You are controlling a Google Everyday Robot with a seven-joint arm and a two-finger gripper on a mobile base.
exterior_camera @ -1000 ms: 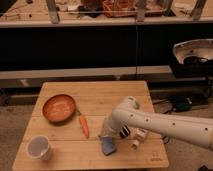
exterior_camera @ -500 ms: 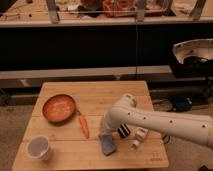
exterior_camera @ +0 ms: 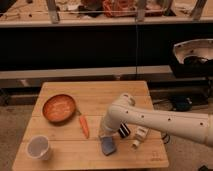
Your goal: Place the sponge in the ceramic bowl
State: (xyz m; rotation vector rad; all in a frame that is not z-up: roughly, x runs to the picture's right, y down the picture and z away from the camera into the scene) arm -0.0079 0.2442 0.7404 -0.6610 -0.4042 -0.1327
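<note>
The sponge [exterior_camera: 107, 146], a small blue-grey block, lies on the wooden table [exterior_camera: 60, 162] near its front edge, right of centre. My gripper [exterior_camera: 105, 134] hangs at the end of the white arm [exterior_camera: 150, 117], directly above the sponge and close to its top. The ceramic bowl [exterior_camera: 59, 108], orange-brown with a paler inside, sits at the table's left, well apart from the sponge.
An orange carrot [exterior_camera: 84, 126] lies between the bowl and the sponge. A white plastic cup [exterior_camera: 39, 147] stands at the front left. A black ridged block [exterior_camera: 123, 131] and a small white object [exterior_camera: 139, 136] lie just right of the gripper. Dark shelving runs behind the table.
The arm's elbow and wrist have shifted a little to the left, over the sponge. The sponge, carrot, bowl and cup have not moved.
</note>
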